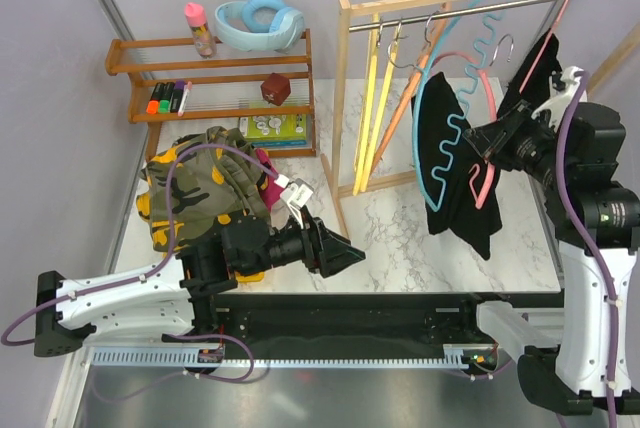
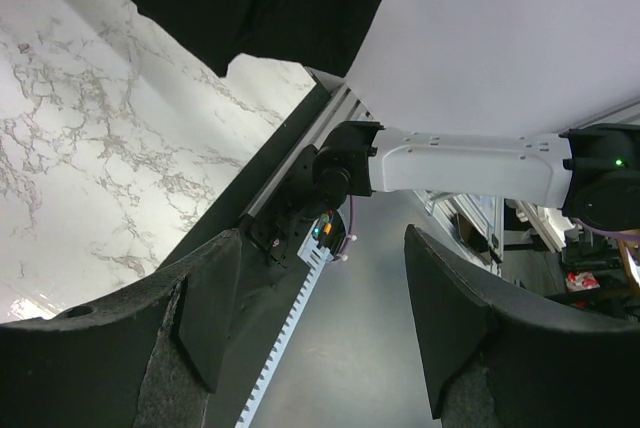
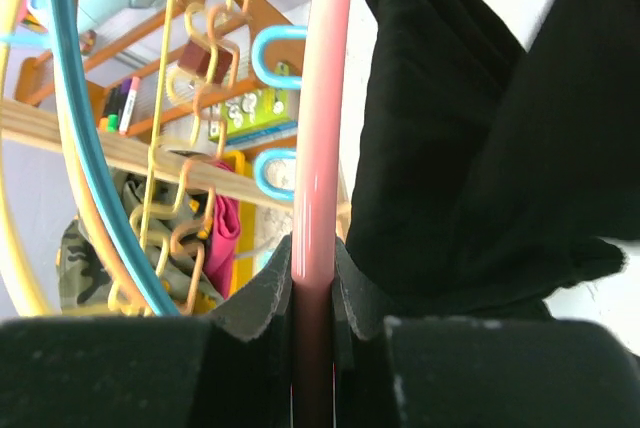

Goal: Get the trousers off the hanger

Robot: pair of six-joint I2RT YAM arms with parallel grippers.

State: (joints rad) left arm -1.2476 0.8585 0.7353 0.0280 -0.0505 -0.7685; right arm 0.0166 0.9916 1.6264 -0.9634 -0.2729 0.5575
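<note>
A: Top view first. Where's the cloth?

B: The black trousers [image 1: 455, 183] hang at the right part of the wooden rack [image 1: 345, 98]. A blue hanger [image 1: 416, 148] and the pink hanger [image 1: 488, 183] both cross them, and I can't tell which one carries them. The camouflage trousers [image 1: 200, 193] lie heaped at the left of the marble table [image 1: 400, 228], with the magenta trousers [image 1: 268, 170] touching the heap's right edge.

A: Claws from up there?

B: The right gripper [image 1: 482, 148] is at the pink hanger, right against the black cloth. The left gripper [image 1: 350, 251] is well above the marble between heap and rack. Its jaws are spread with nothing in them.

A: Left wrist view?

B: Both fingers [image 2: 200, 328] stand wide apart, so it's released. Between them there's only the table's frame and the floor. Black cloth fills the top edge, well apart from the fingers, and marble is on the left.

A: Right wrist view?

B: The fingers [image 3: 255, 298] are clenched on the pink hanger's rod, which runs straight up from between them. The black trousers sit just beside the rod on the right. On the left are the blue hanger's curve and the yellow hangers [image 3: 190, 148]. Behind those, low down, are the camouflage and magenta trousers.
</note>
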